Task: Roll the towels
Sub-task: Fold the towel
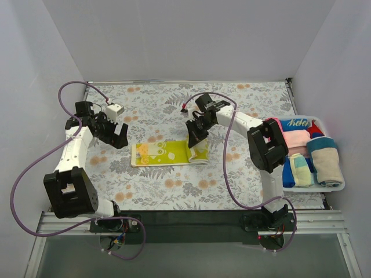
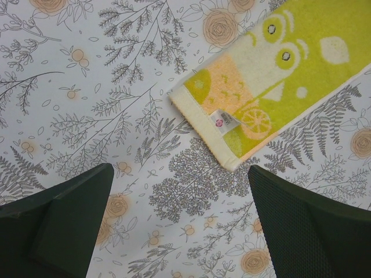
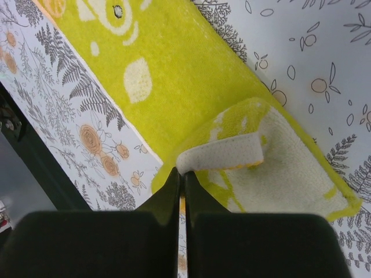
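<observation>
The yellow towel (image 1: 165, 153) stretches from the right claw (image 3: 181, 174), pressed together at its curled end, toward the spread left claw (image 1: 116, 136).

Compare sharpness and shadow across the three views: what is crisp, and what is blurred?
Top external view: soft even light, faint shadows, yellow towel sharp. Left wrist view: towel weave and floral cloth crisp, left gripper dark. Right wrist view: right gripper blurred close up, towel pile sharp.
</observation>
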